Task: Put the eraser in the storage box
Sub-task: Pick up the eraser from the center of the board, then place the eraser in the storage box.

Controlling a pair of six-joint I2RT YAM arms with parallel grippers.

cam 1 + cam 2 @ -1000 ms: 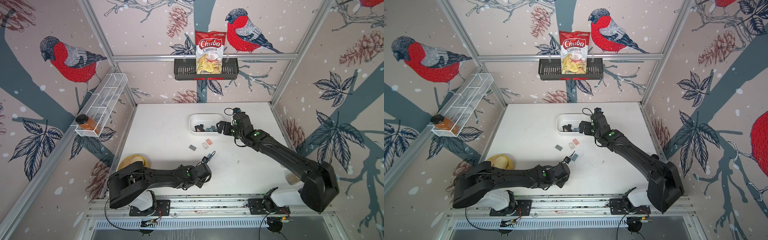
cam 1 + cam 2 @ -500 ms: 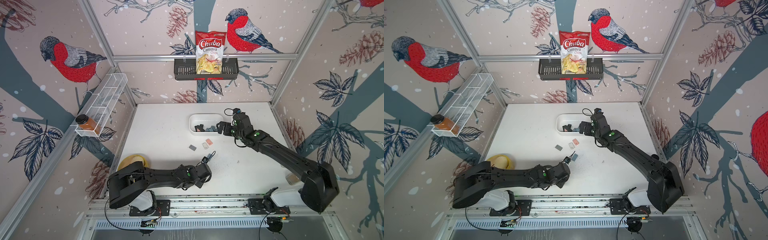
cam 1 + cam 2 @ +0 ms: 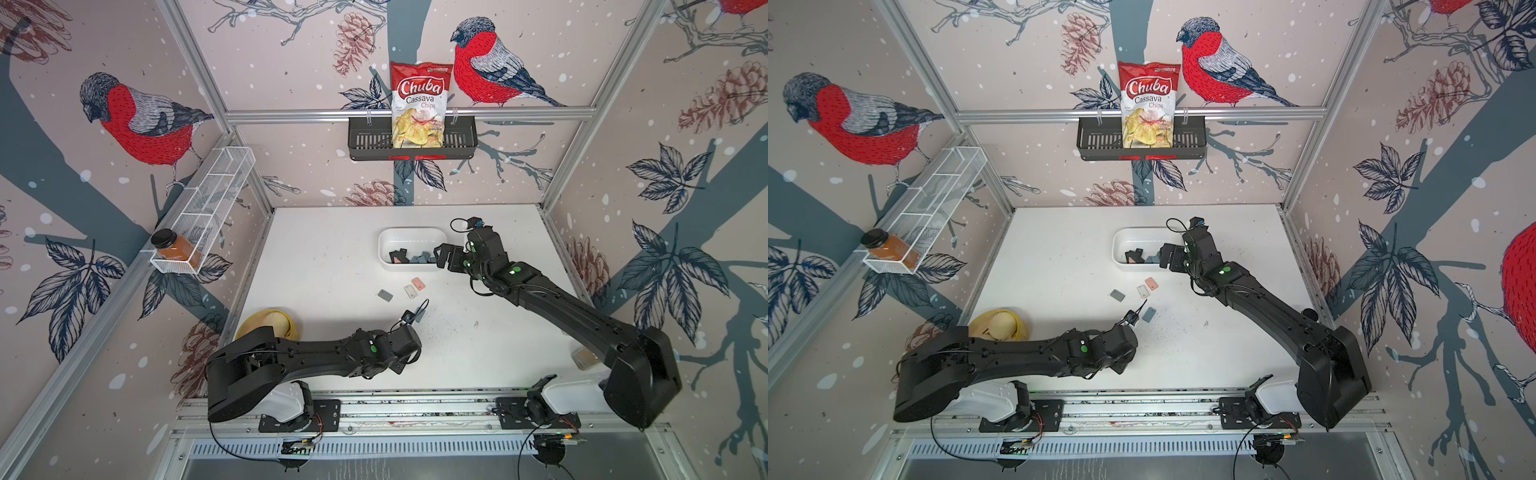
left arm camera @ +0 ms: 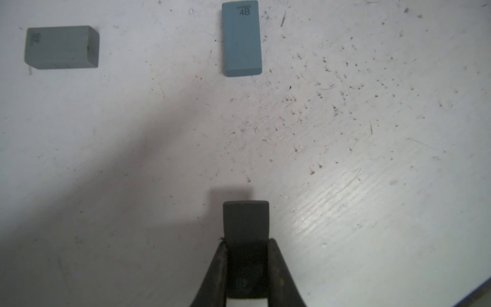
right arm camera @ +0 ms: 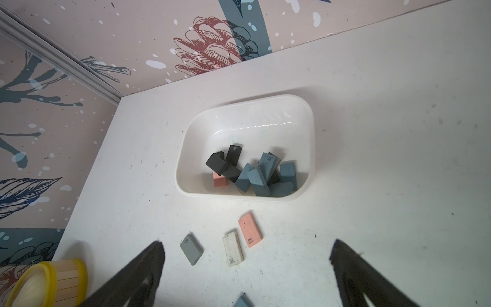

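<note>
My left gripper (image 4: pixel 245 248) is shut on a black eraser (image 4: pixel 245 226), which sticks out past the fingertips just above the white table. In a top view the left gripper (image 3: pixel 409 358) points down at the table's front middle. Ahead of it lie a blue eraser (image 4: pixel 241 40) and a grey eraser (image 4: pixel 61 47). The white storage box (image 3: pixel 411 230) stands at the back and holds several black, blue and pink erasers (image 5: pixel 255 172). My right gripper (image 5: pixel 247 244) hangs open and empty beside the box's right end (image 3: pixel 440 257).
Grey (image 5: pixel 191 249), white (image 5: pixel 233 248) and pink (image 5: pixel 250 229) erasers lie loose in front of the box. A yellow-rimmed round container (image 3: pixel 270 324) sits at the front left. On the walls hang a black basket (image 3: pixel 365 139) with a chips bag and a wire rack (image 3: pixel 208 199) with a bottle.
The left jaws have drawn in the last bit onto the black eraser. Both arms have shifted slightly.
</note>
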